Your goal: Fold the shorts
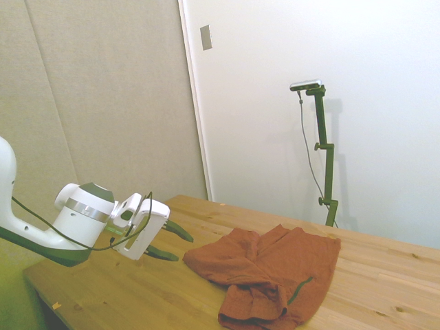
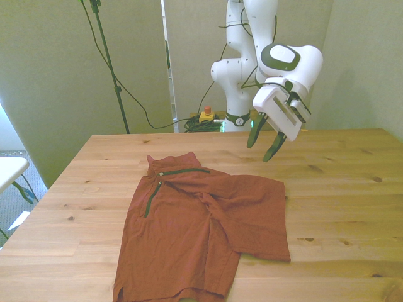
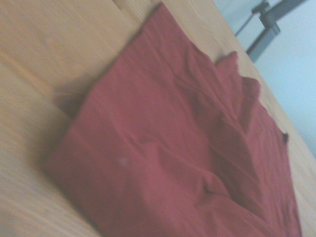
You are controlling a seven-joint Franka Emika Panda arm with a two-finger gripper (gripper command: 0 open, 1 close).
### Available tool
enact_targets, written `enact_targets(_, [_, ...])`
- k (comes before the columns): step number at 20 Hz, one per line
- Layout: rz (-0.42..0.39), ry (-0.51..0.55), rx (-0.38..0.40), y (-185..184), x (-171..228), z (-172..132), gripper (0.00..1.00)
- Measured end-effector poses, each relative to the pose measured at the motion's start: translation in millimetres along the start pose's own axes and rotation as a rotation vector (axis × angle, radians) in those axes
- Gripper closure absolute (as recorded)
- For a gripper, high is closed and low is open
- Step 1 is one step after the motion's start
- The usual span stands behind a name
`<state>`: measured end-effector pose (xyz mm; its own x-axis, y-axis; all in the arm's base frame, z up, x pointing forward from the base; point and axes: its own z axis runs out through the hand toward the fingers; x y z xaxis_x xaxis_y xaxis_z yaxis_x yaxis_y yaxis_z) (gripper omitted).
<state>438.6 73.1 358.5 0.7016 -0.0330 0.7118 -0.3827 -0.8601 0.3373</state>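
Note:
The rust-orange shorts [image 2: 201, 233] lie loosely spread on the wooden table [image 2: 340, 189], one part folded over the middle, with dark green zip lines near the far edge. The side view shows the shorts [image 1: 271, 271] rumpled toward the near edge. My gripper [image 2: 265, 143] hangs in the air above the table, beyond the cloth's corner toward the front view's right, fingers open and empty. From the side, the gripper [image 1: 172, 242] sits left of the shorts, clear of them. The wrist view is filled by blurred shorts [image 3: 173, 158].
Bare wood [image 1: 385, 289] surrounds the cloth on all sides. A red-topped button box and cables [image 2: 206, 116] lie on a raised surface at the table's far edge near the robot base. A white surface [image 2: 9, 167] stands off the front view's left edge.

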Motion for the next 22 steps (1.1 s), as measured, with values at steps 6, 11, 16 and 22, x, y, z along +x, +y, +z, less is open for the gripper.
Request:
enact_targets(6, [-0.031, -0.044, 0.06, -11.4, -18.6, 31.4, 0.0])
enact_targets(11, [-0.014, -0.021, 0.024, 5.2, -0.5, 71.6, 0.0])
enact_targets(16, [0.043, 0.005, 0.006, 10.9, 23.8, 107.8, 0.0])
enact_targets(22, [0.145, 0.081, 0.034, -5.5, 35.1, 124.5, 1.0])
